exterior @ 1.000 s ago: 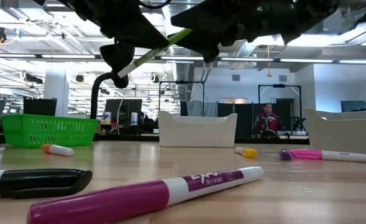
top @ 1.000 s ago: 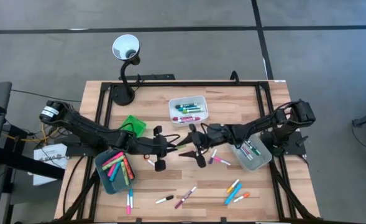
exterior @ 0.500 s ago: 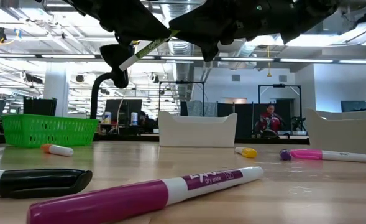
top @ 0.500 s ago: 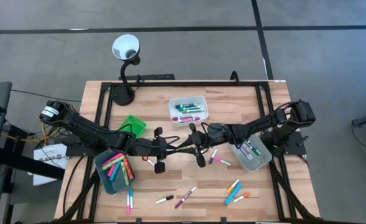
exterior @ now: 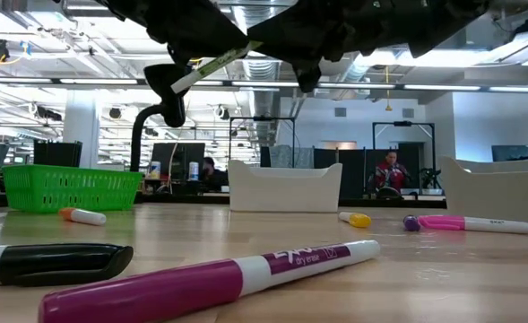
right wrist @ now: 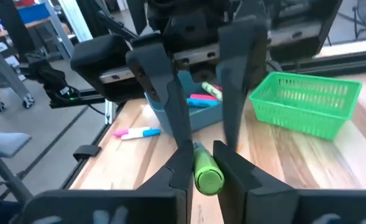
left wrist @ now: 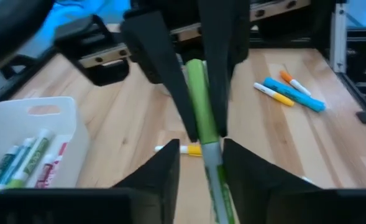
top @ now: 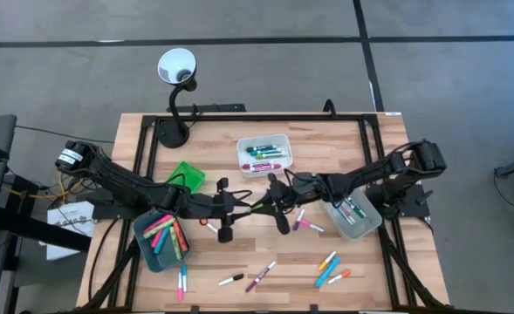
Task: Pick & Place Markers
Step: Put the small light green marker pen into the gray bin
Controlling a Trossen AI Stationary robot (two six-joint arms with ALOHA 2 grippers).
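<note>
Mid-table, above the wood, the right end effector [top: 271, 207] is clamped on a green marker [right wrist: 206, 169]. The left end effector [top: 236, 209] faces it with fingers [left wrist: 164, 175] parted, flanking the marker's other end. Loose markers [top: 261, 277] lie near the front edge.

The right gripper [right wrist: 202, 163] pinches the capped end of a green marker [right wrist: 206, 172]. Beyond stand a green basket [right wrist: 307, 102] and a blue tray [right wrist: 198, 111] of markers
</note>
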